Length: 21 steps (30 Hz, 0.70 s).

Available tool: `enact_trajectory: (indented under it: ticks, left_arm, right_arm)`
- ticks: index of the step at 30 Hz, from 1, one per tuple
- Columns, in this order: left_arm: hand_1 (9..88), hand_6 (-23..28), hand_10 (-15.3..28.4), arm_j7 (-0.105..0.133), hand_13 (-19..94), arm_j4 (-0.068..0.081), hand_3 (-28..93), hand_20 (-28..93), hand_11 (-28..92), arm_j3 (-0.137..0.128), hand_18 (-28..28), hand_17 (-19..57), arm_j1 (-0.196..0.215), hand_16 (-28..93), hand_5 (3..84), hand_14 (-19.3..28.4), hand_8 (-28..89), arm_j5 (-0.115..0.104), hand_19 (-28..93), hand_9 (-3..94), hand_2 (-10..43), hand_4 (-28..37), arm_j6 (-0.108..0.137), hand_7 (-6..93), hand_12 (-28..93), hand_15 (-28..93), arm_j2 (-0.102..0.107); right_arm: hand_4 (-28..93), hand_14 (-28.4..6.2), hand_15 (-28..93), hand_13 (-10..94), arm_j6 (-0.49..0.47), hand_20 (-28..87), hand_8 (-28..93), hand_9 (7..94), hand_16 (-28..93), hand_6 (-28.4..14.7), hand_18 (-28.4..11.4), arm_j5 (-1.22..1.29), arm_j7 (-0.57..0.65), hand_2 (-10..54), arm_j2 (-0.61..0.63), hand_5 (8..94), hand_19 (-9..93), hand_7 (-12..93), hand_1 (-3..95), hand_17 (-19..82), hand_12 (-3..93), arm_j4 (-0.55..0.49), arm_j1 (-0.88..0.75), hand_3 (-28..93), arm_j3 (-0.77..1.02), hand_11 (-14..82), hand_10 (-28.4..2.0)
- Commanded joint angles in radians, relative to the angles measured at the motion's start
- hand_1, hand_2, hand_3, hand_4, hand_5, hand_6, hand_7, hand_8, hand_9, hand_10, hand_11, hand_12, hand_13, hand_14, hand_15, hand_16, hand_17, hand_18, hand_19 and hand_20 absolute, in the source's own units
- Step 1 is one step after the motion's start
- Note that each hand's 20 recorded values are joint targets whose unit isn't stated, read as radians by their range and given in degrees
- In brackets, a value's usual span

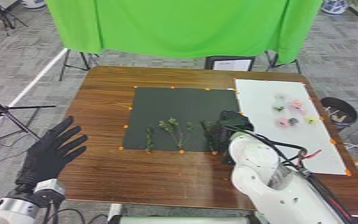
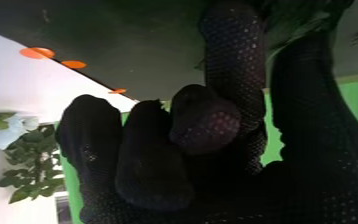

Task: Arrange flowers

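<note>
My right hand [image 1: 235, 121] is low over the dark mat [image 1: 180, 102], at its right edge. Beside its left side is a green sprig [image 1: 210, 139]. In the right wrist view, the index finger and thumb of my right hand [image 2: 238, 60] close around green leaves [image 2: 293, 19], and the other fingers are curled. More green stems [image 1: 170, 131] lie apart on the mat's lower part. On the white sheet [image 1: 286, 90] are pink, white and yellow flowers [image 1: 295, 105]; a pale flower with leaves [image 2: 35, 155] shows in the right wrist view. My left hand [image 1: 51, 152] is over the table's left edge, fingers straight.
Orange markers line the mat and sheet on the brown table [image 1: 104, 105]. A framed sheet [image 1: 231, 64] stands behind the far edge, before a green cloth [image 1: 184, 27]. A dark round container [image 1: 338, 111] is beyond the right edge. My right forearm crosses the sheet's near part.
</note>
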Motion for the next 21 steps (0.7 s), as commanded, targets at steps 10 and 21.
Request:
enact_trajectory:
  ticks: [10,21]
  left_arm:
    - [22.8,2.5,10.8,-0.005,18,0.002,68,9,13,-0.001,23.6,-11.5,0.011,2,23.6,15.7,-10,0.004,37,22.1,-5.2,-28.3,-0.013,17.6,20,23,-0.004]
    - [22.9,2.4,10.8,0.005,18,-0.007,68,9,13,-0.006,23.6,-11.5,0.025,2,23.7,15.6,-10,0.007,37,22.1,-5.1,-28.3,-0.003,17.6,20,23,-0.012]
  right_arm:
    - [-23,-9.2,82,79,0.099,70,-7,87.1,42,-1.9,-24.3,0.010,-0.022,2.3,0.181,80.8,93,35,13.7,45,44.4,-0.104,0.012,77,0.099,53.7,-9.3]
    - [-26,-12.0,81,54,0.120,55,-13,49.2,33,-5.2,-22.4,-0.065,-0.125,-9.5,0.331,44.8,86,35,26.6,26,28.9,-0.050,0.002,86,0.181,37.6,-13.1]
